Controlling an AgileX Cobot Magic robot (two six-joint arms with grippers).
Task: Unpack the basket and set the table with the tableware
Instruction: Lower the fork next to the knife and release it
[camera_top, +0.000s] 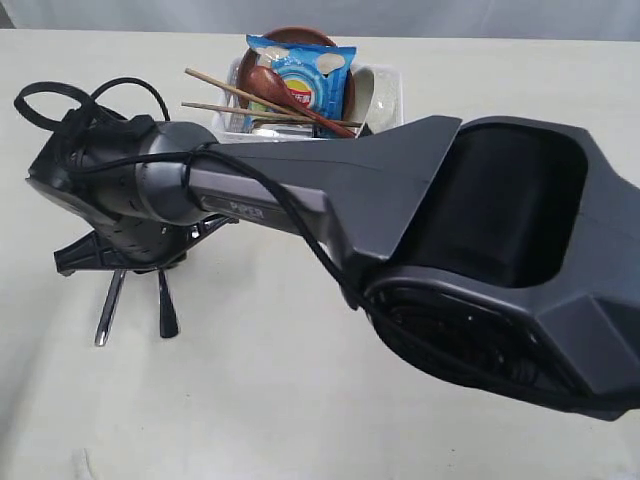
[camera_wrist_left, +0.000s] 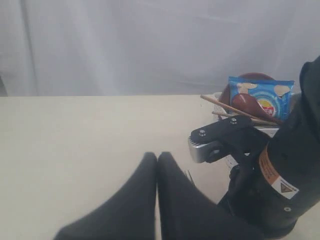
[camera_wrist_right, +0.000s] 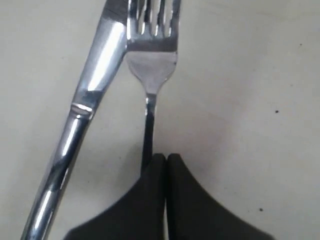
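Observation:
A steel knife (camera_wrist_right: 85, 107) and fork (camera_wrist_right: 150, 65) lie side by side on the cream table (camera_top: 300, 400). My right gripper (camera_wrist_right: 166, 157) is shut just over the fork's handle, which runs under one finger; nothing sits between the fingers. In the exterior view this gripper (camera_top: 135, 262) hangs above the knife (camera_top: 108, 310) and fork (camera_top: 166, 303). The white basket (camera_top: 385, 95) at the back holds a reddish-brown spoon (camera_top: 285, 95), two chopsticks (camera_top: 235, 100), a brown plate (camera_top: 290, 38) and a white bowl (camera_top: 362, 95). My left gripper (camera_wrist_left: 157, 156) is shut and empty above bare table.
A blue chip bag (camera_top: 305, 75) leans in the basket over the plate. The right arm (camera_top: 450, 230) stretches across the middle of the table from the right, and its wrist (camera_wrist_left: 280, 190) stands close beside my left gripper.

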